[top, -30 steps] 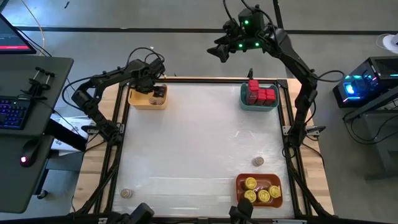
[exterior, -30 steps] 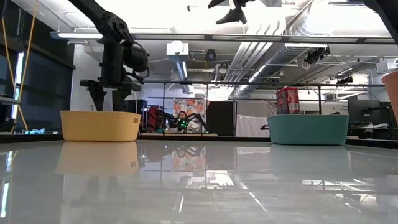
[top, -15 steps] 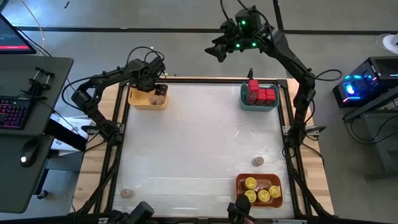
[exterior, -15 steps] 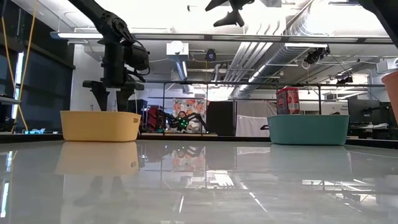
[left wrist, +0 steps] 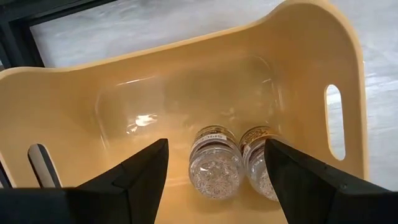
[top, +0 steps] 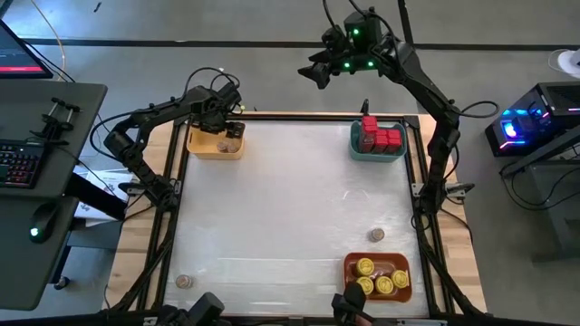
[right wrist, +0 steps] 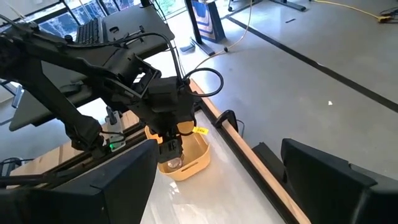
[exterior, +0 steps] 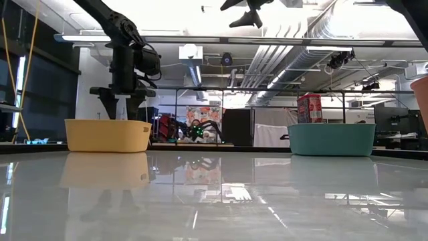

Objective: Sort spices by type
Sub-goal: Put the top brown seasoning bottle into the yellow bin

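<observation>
Since a second ago we are seeing almost no change: our left gripper is still hanging over the yellow bin at the table's far left corner, and our right gripper has only drifted slightly, staying raised high beyond the table's far edge. Our left fingers are standing apart with nothing between them, straddling 2 tan-brown jars that are standing side by side, touching, on the bin's floor. Our right fingers are likewise spread wide and holding nothing. On the white table we are counting 2 more tan-brown jars outside any bin: 1 near the right edge, just beyond the orange bin, and 1 at the near left corner. We are seeing 4 yellow-lidded jars sitting inside the orange bin at the near right. Several red tins are packed together in the teal bin at the far right, with 1 standing taller than the rest; the low view shows it poking above the teal rim.
</observation>
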Tool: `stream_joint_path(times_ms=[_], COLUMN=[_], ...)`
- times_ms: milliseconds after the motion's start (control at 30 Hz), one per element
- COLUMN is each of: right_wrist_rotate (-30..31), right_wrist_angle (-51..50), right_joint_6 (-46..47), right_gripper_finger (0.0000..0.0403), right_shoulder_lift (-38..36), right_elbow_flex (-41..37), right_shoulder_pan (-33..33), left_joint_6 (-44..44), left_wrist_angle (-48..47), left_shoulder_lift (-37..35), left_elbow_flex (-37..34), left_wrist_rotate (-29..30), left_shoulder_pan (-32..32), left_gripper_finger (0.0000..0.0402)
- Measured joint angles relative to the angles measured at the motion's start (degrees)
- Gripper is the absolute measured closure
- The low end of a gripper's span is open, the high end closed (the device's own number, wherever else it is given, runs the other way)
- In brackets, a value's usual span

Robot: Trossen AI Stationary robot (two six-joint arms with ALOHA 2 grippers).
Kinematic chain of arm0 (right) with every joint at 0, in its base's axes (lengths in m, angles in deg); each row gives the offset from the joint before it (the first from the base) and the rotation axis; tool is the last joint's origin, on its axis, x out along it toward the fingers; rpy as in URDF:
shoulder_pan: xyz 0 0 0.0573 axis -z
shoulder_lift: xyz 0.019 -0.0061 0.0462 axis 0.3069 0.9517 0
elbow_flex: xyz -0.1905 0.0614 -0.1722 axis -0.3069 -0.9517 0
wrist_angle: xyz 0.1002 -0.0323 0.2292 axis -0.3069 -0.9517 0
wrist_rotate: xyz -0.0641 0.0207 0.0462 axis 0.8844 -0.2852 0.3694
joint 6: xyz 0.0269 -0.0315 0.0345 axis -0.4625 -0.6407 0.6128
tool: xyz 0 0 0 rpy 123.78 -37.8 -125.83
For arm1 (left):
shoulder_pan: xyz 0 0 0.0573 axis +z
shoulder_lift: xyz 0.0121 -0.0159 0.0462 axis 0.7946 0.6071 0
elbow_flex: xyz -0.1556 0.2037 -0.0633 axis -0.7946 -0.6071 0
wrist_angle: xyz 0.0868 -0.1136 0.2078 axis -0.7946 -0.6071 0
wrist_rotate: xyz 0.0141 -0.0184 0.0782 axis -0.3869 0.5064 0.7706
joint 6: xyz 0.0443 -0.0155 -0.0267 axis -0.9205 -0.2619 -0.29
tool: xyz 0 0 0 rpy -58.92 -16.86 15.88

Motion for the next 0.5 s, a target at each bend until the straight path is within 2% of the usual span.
stream_joint_path(times_ms=[500], right_wrist_rotate=[-0.02], right_wrist_angle=[-0.02], right_joint_6=[0.69], right_gripper_finger=[0.0066], right_shoulder_lift=[-0.02], right_elbow_flex=[0.0], right_shoulder_pan=[0.0], left_joint_6=[5.99], left_wrist_angle=[0.63], left_shoulder_lift=[0.0], left_elbow_flex=[-0.09], left_wrist_rotate=[1.22], left_shoulder_pan=[0.7], left_gripper_finger=[0.0149])
